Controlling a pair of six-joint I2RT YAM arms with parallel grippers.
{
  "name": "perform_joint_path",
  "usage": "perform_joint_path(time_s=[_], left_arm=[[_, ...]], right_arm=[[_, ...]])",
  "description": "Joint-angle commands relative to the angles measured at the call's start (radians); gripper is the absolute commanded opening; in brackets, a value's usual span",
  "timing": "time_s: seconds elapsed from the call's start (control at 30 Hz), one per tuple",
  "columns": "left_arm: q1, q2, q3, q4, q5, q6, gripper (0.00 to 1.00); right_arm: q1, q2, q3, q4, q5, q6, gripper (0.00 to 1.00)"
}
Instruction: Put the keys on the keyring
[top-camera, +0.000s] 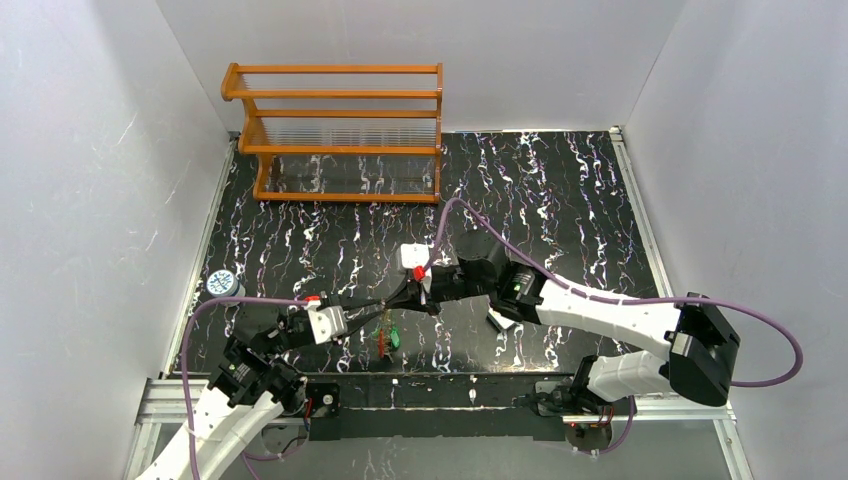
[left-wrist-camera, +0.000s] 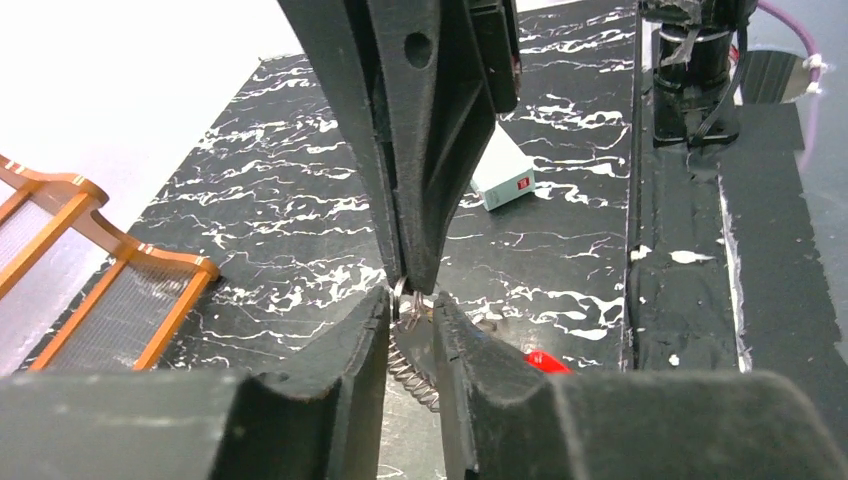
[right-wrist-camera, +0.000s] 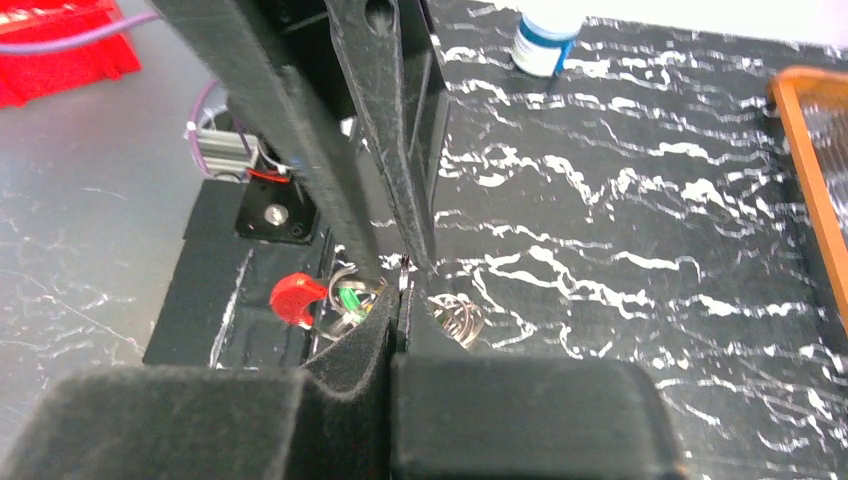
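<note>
Keys (top-camera: 386, 340) show from overhead only as a red and green speck, just on the near side of the spot where the two arms meet over the marbled table (top-camera: 560, 200); the keyring itself is too fine to find there. The right wrist view separates them: a red key head (right-wrist-camera: 297, 297) and a green key head (right-wrist-camera: 350, 298) side by side, just left of that camera's own fingertips; whether they hang clear or rest on the table I cannot tell. The right gripper (right-wrist-camera: 401, 290) has its fingers pressed together, with a sliver of the metal ring nipped at the tips. The left wrist view shows the keyring (left-wrist-camera: 404, 300) best: a small silver loop in the narrow gap of the left gripper (left-wrist-camera: 411, 312), whose fingers stand slightly apart, the right gripper's tips coming down onto it from above. Only this view shows the white box (left-wrist-camera: 503, 180) up close; the bottle (right-wrist-camera: 545, 40) and wooden rack (top-camera: 340, 130) stand well apart.
</note>
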Motion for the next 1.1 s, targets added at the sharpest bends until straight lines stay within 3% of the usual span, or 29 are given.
perform_joint_path(time_s=[0.0,0.23,0.47,1.07], left_arm=[[-0.003,0.029,0.027,0.013,0.005,0.003,0.26],[-0.003,0.038,0.024,0.003,-0.027,0.003,0.4],[-0.003,0.106,0.032,-0.014,-0.009,0.017,0.31],[-0.003,0.252,0.056,-0.065,0.018,0.049,0.24]], right_arm=[[0.0,0.007,0.12,-0.171,0.093,-0.063,0.01],[0.0,0.094,0.281,-0.495,0.135,-0.099,0.01],[0.0,0.182,0.414,-0.679,0.082,-0.13,0.01],[0.01,0.247,0.489,-0.736,0.014,-0.137,0.01]])
